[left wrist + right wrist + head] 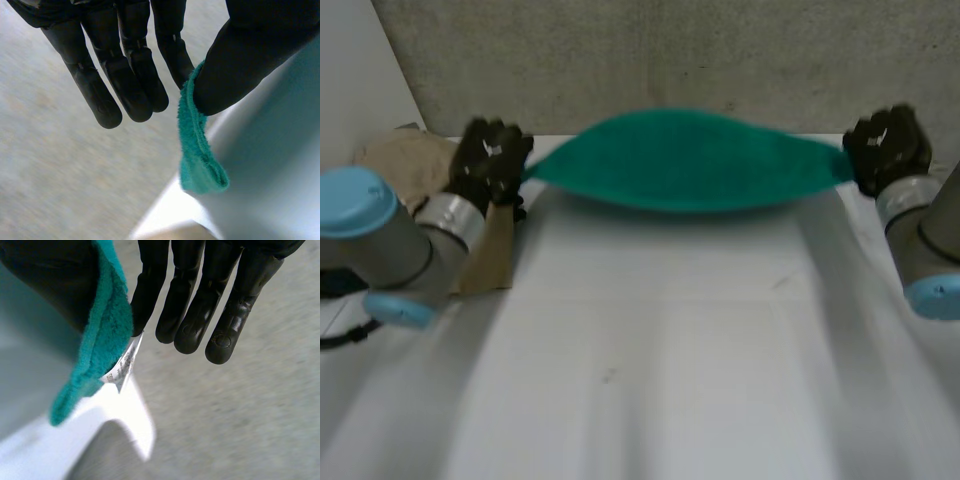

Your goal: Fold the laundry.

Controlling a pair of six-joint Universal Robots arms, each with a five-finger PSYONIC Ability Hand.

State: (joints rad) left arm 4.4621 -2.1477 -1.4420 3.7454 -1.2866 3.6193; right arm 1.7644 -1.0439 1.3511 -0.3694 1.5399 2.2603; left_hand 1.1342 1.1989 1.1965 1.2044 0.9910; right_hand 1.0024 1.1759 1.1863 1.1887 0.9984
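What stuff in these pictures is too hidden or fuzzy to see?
1. Right wrist view: the writing on the white label of the green towel is too small and blurred to read.
2. Head view: the beige thing is partly hidden by the left arm; what it is is unclear.
3. Left wrist view: the thumb of the left hand covers the towel's pinched corner.

I log the teal towel [685, 165] as terry cloth, thick and fuzzy, with a soft nap and a rolled hem; its care label [124, 365] is thin, white and printed, paper-like. The left hand [125, 75] and right hand [200, 300] I read as black plastic or rubber, smooth with a faint sheen. I note the table [650, 340] as smooth matt white, the wall [650, 50] as rough grey concrete, and the arm cap [355, 200] as glossy light-blue plastic.
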